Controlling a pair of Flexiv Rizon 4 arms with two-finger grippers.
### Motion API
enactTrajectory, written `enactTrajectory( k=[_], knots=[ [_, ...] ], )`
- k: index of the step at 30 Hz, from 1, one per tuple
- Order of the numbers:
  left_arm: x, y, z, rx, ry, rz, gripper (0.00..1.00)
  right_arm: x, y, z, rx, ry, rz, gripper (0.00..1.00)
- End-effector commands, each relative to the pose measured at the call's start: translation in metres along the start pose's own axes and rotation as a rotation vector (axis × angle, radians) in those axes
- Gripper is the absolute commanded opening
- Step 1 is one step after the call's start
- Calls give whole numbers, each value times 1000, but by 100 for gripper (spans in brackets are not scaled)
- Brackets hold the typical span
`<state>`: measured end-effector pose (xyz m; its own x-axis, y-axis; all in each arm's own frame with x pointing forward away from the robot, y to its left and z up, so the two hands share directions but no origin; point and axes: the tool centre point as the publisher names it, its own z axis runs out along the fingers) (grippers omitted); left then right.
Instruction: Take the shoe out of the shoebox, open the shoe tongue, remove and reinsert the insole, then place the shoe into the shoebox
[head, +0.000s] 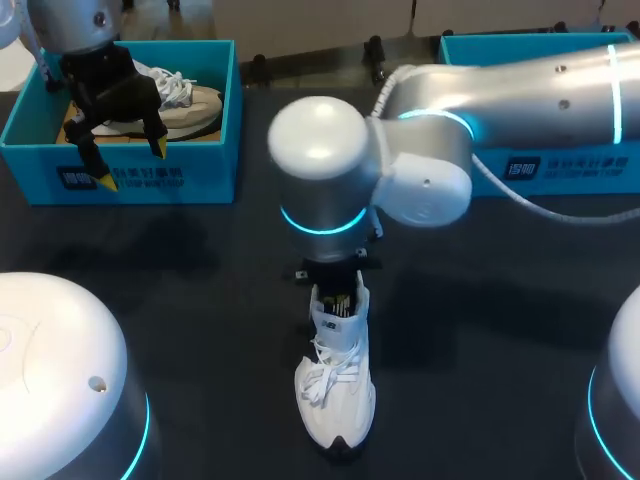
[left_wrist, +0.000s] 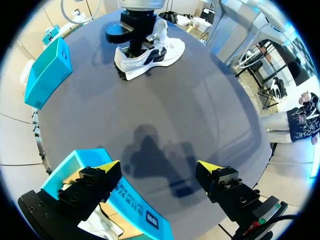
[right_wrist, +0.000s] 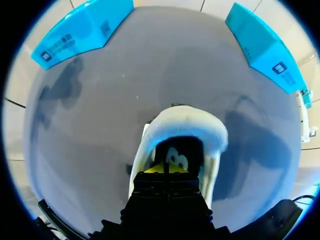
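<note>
The white sneaker (head: 335, 400) stands upright on the dark bench (head: 200, 280), a little toward six o'clock from the middle, with its toe at six o'clock and its mouth at twelve. The right end effector (head: 338, 300) comes straight down into that mouth. In the right wrist view the right end effector (right_wrist: 167, 169) has its yellow tips pressed together deep in the opening, with the white mesh of the sneaker (right_wrist: 187, 125) curving round just ahead of them. Whether a thin edge of insole is nipped between the tips cannot be told. The sneaker looks light and soft: a mesh upper that gives, loose laces, and a firmer sole under it. It will probably slide or tip rather than stay put, since nothing pins it down. The insole is likely a floppy foam sheet, best caught at its heel edge. To lift the sneaker, the collar or the sole's sidewall is the surer hold. The left end effector (head: 132, 165) is well apart at ten o'clock from the sneaker. Its fingers are spread wide and empty as it hovers over a teal shoebox (head: 210, 150) that holds a second sneaker (head: 190, 100). The left wrist view also shows the left end effector (left_wrist: 159, 167) gaping. Another teal shoebox (head: 480, 45) sits at two o'clock from the sneaker.
</note>
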<state>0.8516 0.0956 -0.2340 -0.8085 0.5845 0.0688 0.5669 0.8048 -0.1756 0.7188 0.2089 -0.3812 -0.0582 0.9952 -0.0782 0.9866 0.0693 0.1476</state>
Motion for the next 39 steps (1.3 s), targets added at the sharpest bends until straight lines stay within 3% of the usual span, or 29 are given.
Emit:
enactTrajectory(
  k=[1, 6, 14, 27, 34, 39],
  knots=[
    [1, 0, -1, -2, 1, 0, 100, 0, -1, -24, 3, -75, -4, 0],
    [1, 0, -1, -2, 1, 0, 100, -6, 3, -25, 28, -125, -17, 0],
    [1, 0, -1, -2, 1, 0, 100, -19, 5, -7, 79, -189, -11, 0],
    [1, 0, -1, -2, 1, 0, 100, -18, 5, 33, 131, -162, 11, 0],
    [1, 0, -1, -2, 1, 0, 100, -12, 4, -2, 94, -228, 2, 0],
    [1, 0, -1, -2, 1, 0, 100, -14, 4, -14, 77, -273, -1, 0]
  ],
)
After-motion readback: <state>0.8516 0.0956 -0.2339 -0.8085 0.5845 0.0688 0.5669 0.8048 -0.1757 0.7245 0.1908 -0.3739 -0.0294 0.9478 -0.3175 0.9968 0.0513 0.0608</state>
